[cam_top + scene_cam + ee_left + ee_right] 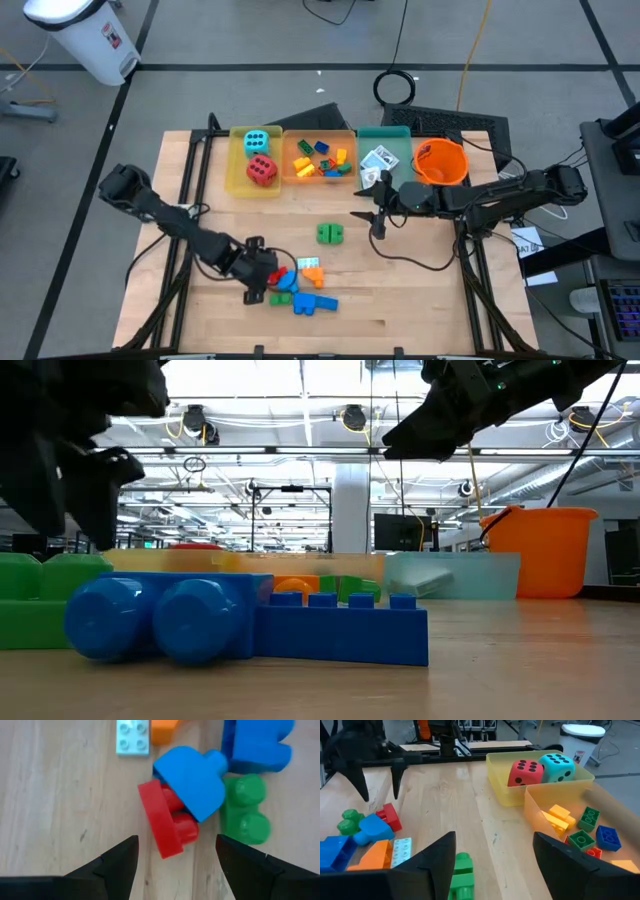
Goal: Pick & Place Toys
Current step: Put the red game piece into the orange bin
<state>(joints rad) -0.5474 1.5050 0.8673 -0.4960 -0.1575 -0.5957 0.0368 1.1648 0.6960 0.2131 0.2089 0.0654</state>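
Observation:
A loose heap of building bricks lies near the table's front: a red brick (167, 822) with a blue one (192, 777) lying on it, a green one (245, 810) beside them, plus a larger blue brick (313, 303). My left gripper (264, 272) hovers open just left of and above the heap, pointing steeply down, one finger on each side of the red brick (276, 275). My right gripper (372, 215) hangs open and high over mid-table, with nothing between its fingers. A lone green brick (330, 233) lies on the table left of it.
Along the far edge stand a yellow tray (238, 175) with a cyan die (256, 141) and a red die (262, 171), an orange tray (347, 178) of bricks, a teal tray (398, 135) with card packs, and an orange bucket (441, 163). Bare wood lies at the front right.

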